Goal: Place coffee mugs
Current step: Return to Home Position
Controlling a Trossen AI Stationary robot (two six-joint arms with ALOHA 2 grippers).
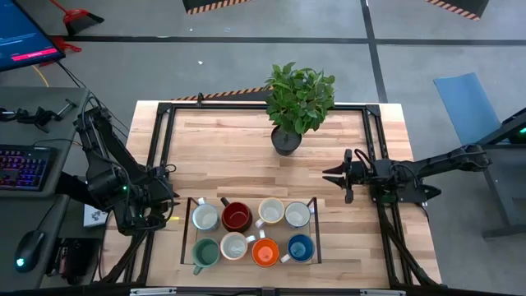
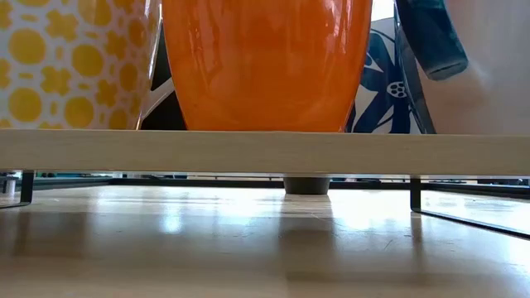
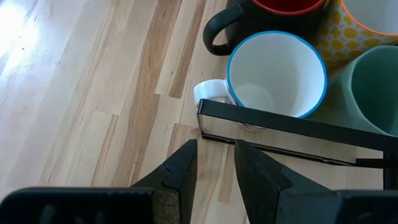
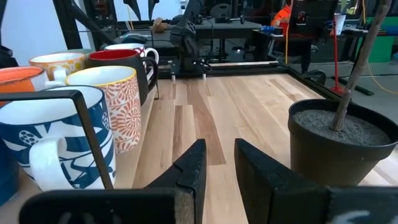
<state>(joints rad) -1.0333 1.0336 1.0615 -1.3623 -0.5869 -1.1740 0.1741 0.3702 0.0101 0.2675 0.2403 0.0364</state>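
Observation:
Eight mugs stand in two rows on a black-framed rack (image 1: 191,200) near the table's near edge. Among them are a dark red mug (image 1: 237,217), a teal one (image 1: 205,252), an orange one (image 1: 265,252), a blue one (image 1: 300,248) and several white or cream ones. My left gripper (image 1: 169,199) (image 3: 214,155) hovers high just left of the rack, open, pointing at the blue-rimmed white mug (image 3: 277,74). My right gripper (image 1: 330,174) (image 4: 217,155) is partly open and sits right of the rack's far corner, pointing left past the blue-flowered mug (image 4: 56,143).
A dark pot (image 1: 285,140) (image 4: 339,143) with a leafy plant stands on the far middle of the table, close to my right gripper. Black frame rails (image 1: 164,131) run along the table edges. Bare wood lies between the rack and the pot. In the low view the rack's wooden base (image 2: 265,151) is a thin strip across the middle.

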